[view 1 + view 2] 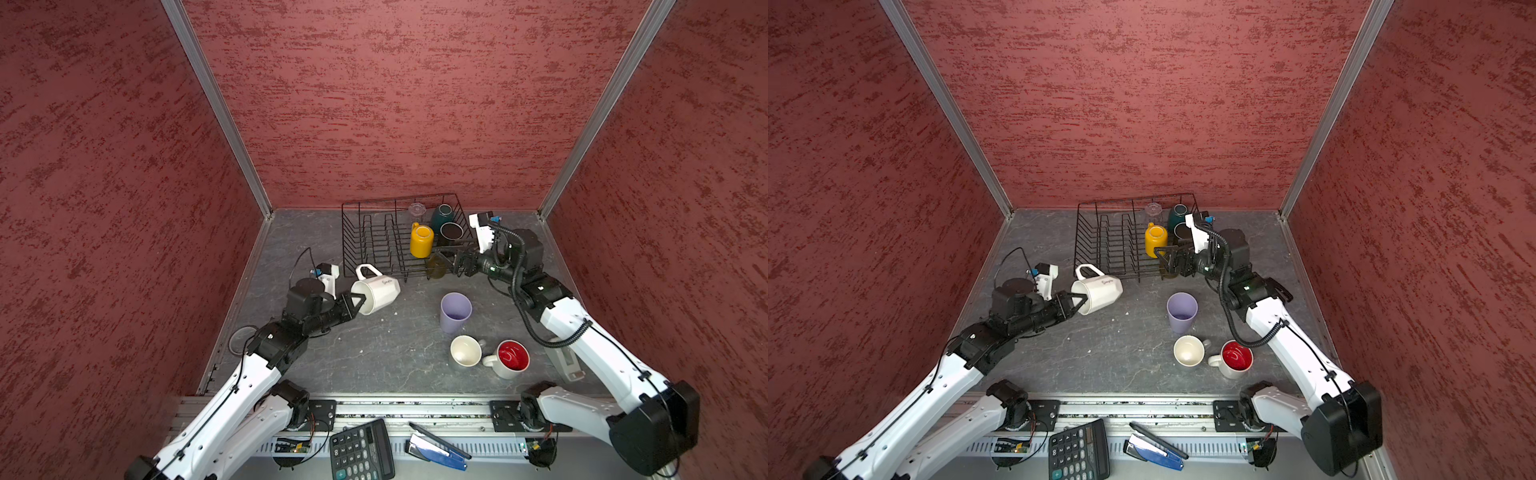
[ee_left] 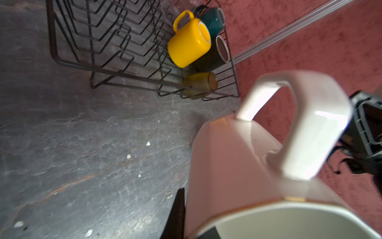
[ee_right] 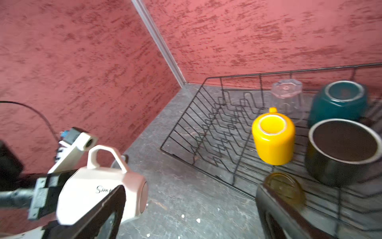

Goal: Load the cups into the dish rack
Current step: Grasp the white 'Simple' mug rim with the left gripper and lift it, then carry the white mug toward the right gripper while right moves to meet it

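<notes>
The black wire dish rack (image 1: pixel 361 203) (image 1: pixel 1100 202) (image 2: pixel 93 53) (image 3: pixel 206 124) stands at the back. Its right end holds a yellow mug (image 1: pixel 421 241) (image 3: pixel 272 142), a teal mug (image 1: pixel 441 216), a black mug (image 1: pixel 451 231), a clear glass (image 1: pixel 417 212) and an olive-brown glass (image 2: pixel 200 82) (image 3: pixel 283 186). My left gripper (image 1: pixel 359 300) (image 1: pixel 1079 300) (image 2: pixel 192 225) is shut on the rim of a white faceted mug (image 1: pixel 376 289) (image 2: pixel 237 165), held on its side, handle up, left of the rack's front. My right gripper (image 1: pixel 451 259) (image 3: pixel 190 217) moves open high above the rack's right end, nothing between its fingers.
On the table stand a lavender tumbler (image 1: pixel 455 311), a cream-inside mug (image 1: pixel 466 351) and a red-inside mug (image 1: pixel 511 357). A white device (image 1: pixel 567 361) lies under the right arm. A calculator (image 1: pixel 361 451) and stapler (image 1: pixel 438 449) lie on the front ledge. Red walls enclose three sides.
</notes>
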